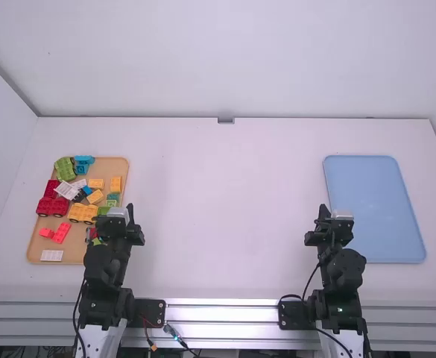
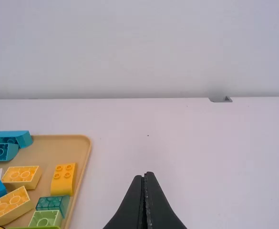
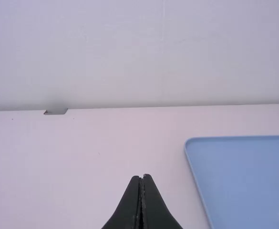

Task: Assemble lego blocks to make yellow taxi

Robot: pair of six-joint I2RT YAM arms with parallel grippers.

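Over the worktop [image 1: 225, 224], with left claw [image 2: 146, 175] and right claw [image 3: 141, 177] each pressed together, empty, likely at the first pick: spread the left one and fetch the yellow base [image 1: 82, 212] from the tan tray [image 1: 74, 249].

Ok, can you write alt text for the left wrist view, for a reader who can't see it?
The left arm's tool, shut and empty, points out over a white table. A tan tray there holds yellow, blue, teal and green toy blocks. A pale wall rises behind.
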